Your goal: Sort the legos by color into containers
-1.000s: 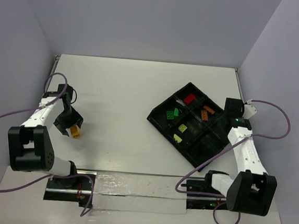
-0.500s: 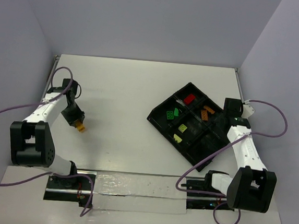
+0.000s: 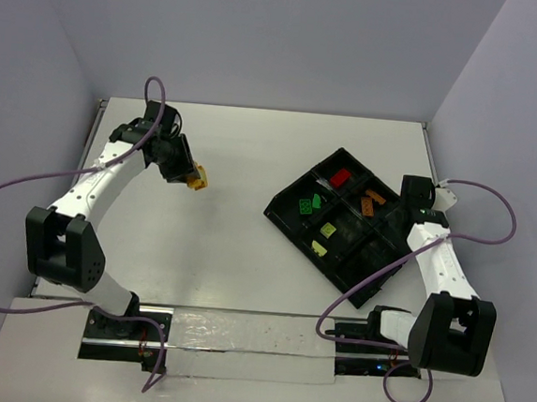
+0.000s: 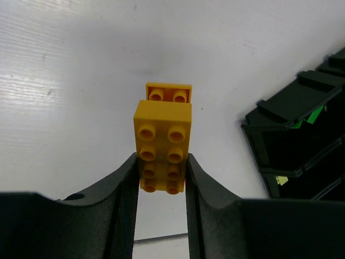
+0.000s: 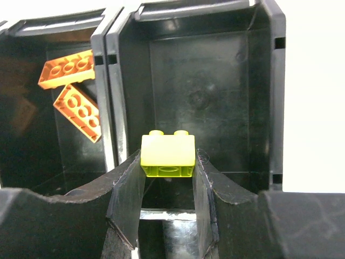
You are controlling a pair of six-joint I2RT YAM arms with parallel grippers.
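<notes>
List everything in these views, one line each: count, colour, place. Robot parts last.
table: 1, white, under everything
tray: 1, black, divided, right of centre
red brick: 1, red, far tray compartment
orange bricks: 2, orange, one compartment near the right tool
green bricks: 2, green, left tray compartment
yellow-green bricks: 2, yellow-green, mid tray
pale brick: 1, pale yellow-green, held over a tray compartment
yellow stack: 1, yellow on orange, held left of the tray
left tool: 1, black, shut on yellow stack
right tool: 1, black, shut on pale brick
</notes>
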